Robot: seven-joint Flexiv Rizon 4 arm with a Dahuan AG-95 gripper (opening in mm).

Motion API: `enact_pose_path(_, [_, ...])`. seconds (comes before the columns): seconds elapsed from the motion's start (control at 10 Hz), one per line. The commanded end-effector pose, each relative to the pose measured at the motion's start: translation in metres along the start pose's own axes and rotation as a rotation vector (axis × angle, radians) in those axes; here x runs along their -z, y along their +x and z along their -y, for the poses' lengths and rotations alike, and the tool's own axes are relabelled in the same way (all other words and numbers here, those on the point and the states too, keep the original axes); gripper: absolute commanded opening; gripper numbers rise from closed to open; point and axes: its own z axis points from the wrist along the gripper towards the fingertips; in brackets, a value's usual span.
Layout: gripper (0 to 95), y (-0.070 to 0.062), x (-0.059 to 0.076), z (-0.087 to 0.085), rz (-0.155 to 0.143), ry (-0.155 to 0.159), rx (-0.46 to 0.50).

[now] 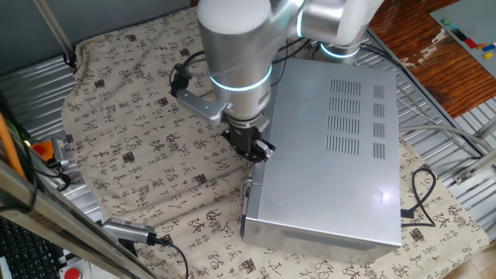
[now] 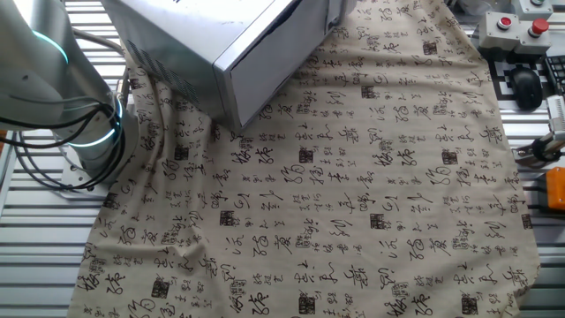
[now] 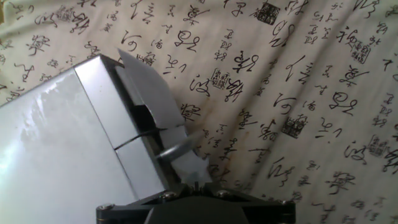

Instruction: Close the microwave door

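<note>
The microwave (image 1: 341,155) is a large silver-grey box with vent slots on top, standing on the patterned cloth. The microwave door (image 1: 247,203) lies almost flat against the front, seen edge-on. My gripper (image 1: 262,149) hangs at the front upper edge of the box, beside the door's top. In the hand view the microwave (image 3: 62,143) fills the left, and the door (image 3: 152,93) shows as a grey strip with a narrow dark gap behind it. My gripper (image 3: 186,158) appears shut and empty, its blurred tips right against the door. The other fixed view shows the microwave (image 2: 194,35) and its door (image 2: 282,66); the gripper is hidden there.
The cloth (image 1: 139,132) covers the table. A metal tool with a cable (image 1: 128,231) lies at the cloth's front left edge. An orange object (image 1: 46,147) sits at the left. A black cable (image 1: 418,194) runs beside the microwave. A red-button box (image 2: 516,22) stands off the cloth.
</note>
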Motion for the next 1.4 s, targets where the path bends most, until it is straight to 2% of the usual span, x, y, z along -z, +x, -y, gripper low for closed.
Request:
enact_pose_path(0.1, [0.0,0.007,-0.002,0.024,0.005,0.000,0.084])
enact_pose_path(0.3, [0.0,0.011,-0.002,0.038,0.007,0.003,0.098])
enact_pose_path(0.4, [0.0,0.014,0.000,0.055,0.007,0.004,0.121])
enact_pose_path(0.5, [0.0,0.015,0.000,0.062,0.009,0.001,0.135])
enact_pose_path(0.8, [0.0,0.015,0.000,0.064,0.007,-0.001,0.182])
enact_pose_path(1.0, [0.0,0.015,0.000,0.064,-0.013,0.021,0.128])
enact_pose_path(1.2, [0.0,0.017,-0.001,0.063,-0.019,0.025,0.088])
enact_pose_path(1.3, [0.0,0.026,-0.007,0.068,-0.021,0.025,0.081])
enact_pose_path(1.4, [0.0,0.030,-0.012,0.084,-0.023,0.025,0.101])
